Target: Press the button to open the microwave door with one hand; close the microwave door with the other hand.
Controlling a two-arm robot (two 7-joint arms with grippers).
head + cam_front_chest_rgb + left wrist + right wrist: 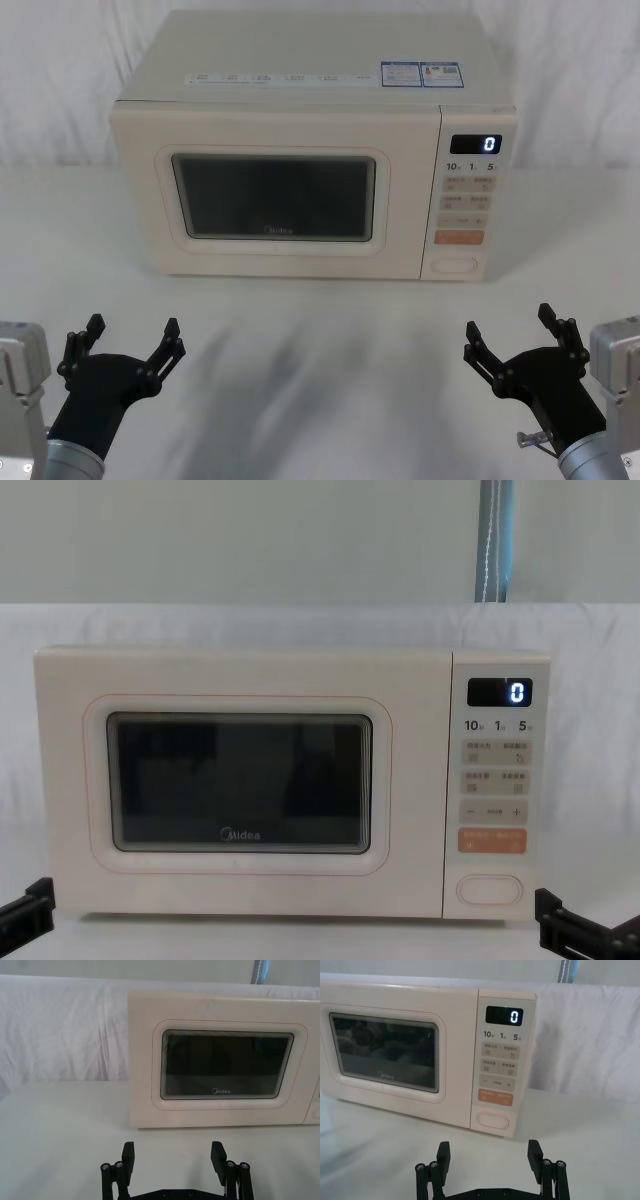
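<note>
The cream microwave (300, 100) stands at the back of the white table, its display reading 0. Its door (275, 195) with the dark window is shut flush; the door (240, 790) also fills about a third of the chest view. The wide cream button (452, 265) sits at the bottom of the key panel, below an orange key, and is also seen as button (493, 1120) and button (490, 890). My left gripper (133, 340) hovers open near the table's front left, well short of the door. My right gripper (513, 330) hovers open at the front right, short of the button.
A white cloth covers the table (320, 340) and hangs as a backdrop behind the microwave. Open tabletop lies between the grippers and the microwave front. A blue-grey pole (495, 540) stands behind on the right.
</note>
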